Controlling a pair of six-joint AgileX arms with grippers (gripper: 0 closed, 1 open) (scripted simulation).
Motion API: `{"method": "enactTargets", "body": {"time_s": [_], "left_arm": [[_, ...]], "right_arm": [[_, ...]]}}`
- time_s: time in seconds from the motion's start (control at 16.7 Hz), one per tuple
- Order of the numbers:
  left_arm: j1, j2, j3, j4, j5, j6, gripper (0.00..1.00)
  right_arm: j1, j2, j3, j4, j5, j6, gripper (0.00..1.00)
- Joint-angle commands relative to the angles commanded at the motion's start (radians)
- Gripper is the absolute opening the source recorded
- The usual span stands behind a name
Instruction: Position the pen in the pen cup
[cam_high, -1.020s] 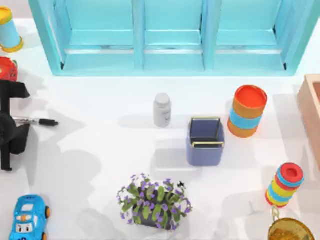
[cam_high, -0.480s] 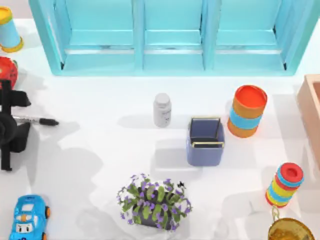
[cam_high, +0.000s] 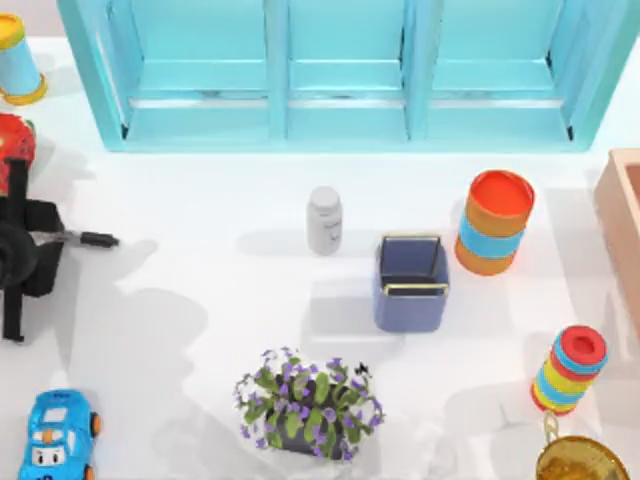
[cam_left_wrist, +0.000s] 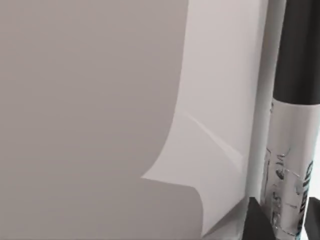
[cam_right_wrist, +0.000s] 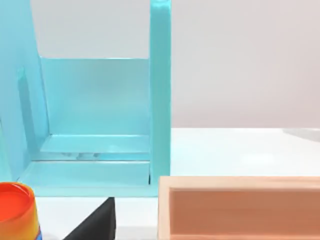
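- Silvery-white barrel, black cap: the pen (cam_high: 85, 239) lies at the table's far left, long axis running left to right, black tip toward the pen cup (cam_high: 411, 283).
- My left gripper (cam_high: 35, 240) sits over the pen's left end, dark fingers (cam_left_wrist: 257, 222) clenched on either side of the barrel.
- Pen cup: upright near table centre, well apart from the pen.
- White table (cam_high: 200, 320); turquoise shelf unit (cam_high: 340, 70) along the back.

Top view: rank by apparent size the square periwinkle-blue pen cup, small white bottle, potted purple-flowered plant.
1. Potted purple-flowered plant, the widest spread.
2. Square periwinkle-blue pen cup.
3. Small white bottle, the smallest.
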Motion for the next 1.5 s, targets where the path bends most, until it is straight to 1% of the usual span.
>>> {"method": "enactTargets", "body": {"time_s": [0.36,0.42,0.6,0.84,1.14,1.5], "left_arm": [[0.0,0.0,0.0,0.0,0.0,0.0,0.0],[0.014,-0.201,0.05,-0.414,-0.003,0.065,0.0],[0.016,-0.22,0.036,-0.446,0.0,0.064,0.0],[0.024,-0.332,-0.019,-0.597,0.013,0.069,0.0],[0.044,-0.594,-0.068,-0.857,0.033,0.087,0.0],[0.081,-0.966,-0.071,-1.166,0.058,0.111,0.0]], "right_arm": [[0.0,0.0,0.0,0.0,0.0,0.0,1.0],[0.0,0.0,0.0,0.0,0.0,0.0,1.0],[0.0,0.0,0.0,0.0,0.0,0.0,1.0],[0.0,0.0,0.0,0.0,0.0,0.0,1.0],[0.0,0.0,0.0,0.0,0.0,0.0,1.0],[0.0,0.0,0.0,0.0,0.0,0.0,1.0]]}}
